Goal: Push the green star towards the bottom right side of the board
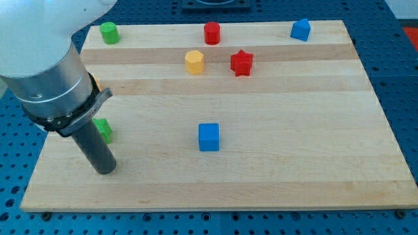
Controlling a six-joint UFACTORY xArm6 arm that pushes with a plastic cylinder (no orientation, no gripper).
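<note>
The green star (104, 130) lies near the board's left edge, partly hidden behind my rod, so only its right part shows. My tip (104, 170) rests on the board just below the star, towards the view's bottom left. A blue cube (209, 137) sits near the middle of the board, to the right of the star.
A green cylinder (109, 32) stands at the top left, a red cylinder (211, 32) at top centre, a blue triangular block (300, 30) at top right. A yellow hexagon (194, 62) and a red star (241, 62) sit below those. The wooden board (294, 170) lies on a blue table.
</note>
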